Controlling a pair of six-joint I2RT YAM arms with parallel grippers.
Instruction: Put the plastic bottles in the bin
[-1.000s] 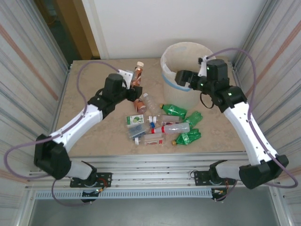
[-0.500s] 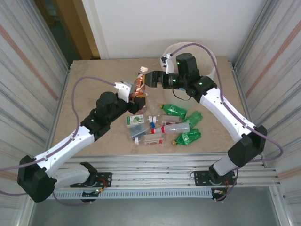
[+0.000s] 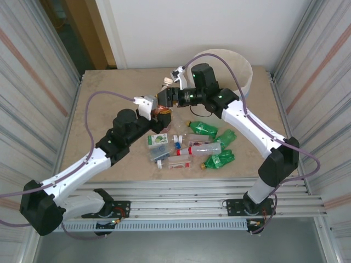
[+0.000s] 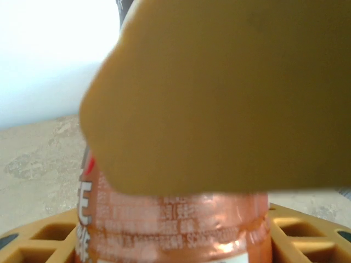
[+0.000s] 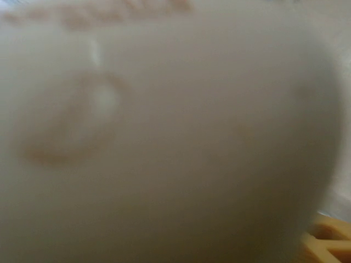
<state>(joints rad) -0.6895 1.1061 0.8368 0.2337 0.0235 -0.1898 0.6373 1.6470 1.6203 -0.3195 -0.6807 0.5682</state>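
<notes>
The bottle you are handling is a copper-coloured bottle (image 4: 175, 230), over the far middle of the surface (image 3: 104, 98) and left of the bin (image 3: 244, 74). Your left end effector (image 3: 159, 113) is clamped on its lower body. In the left wrist view the shiny printed label sits between the two yellow fingers (image 4: 307, 238). A large blurred ochre shape (image 4: 219, 93) covers the bottle's upper part.

Your right end effector (image 3: 165, 98) reaches in from the bin side and meets the same bottle just above the left one. From overhead you cannot tell how wide its jaws stand or whether they grip anything. The right wrist view gives you a blurred cream mass very close to the lens, with a corner of a yellow finger (image 5: 329, 241) at lower right.

The bin stands at the far right corner of the surface, mouth up, and your right arm crosses in front of its left side.

Nearer to you, between the two arms, the other things lie in a loose cluster. There are three crumpled green bottles (image 3: 204, 129), a clear bottle (image 3: 202, 149) with a red label, and two small cartons (image 3: 158, 140).
</notes>
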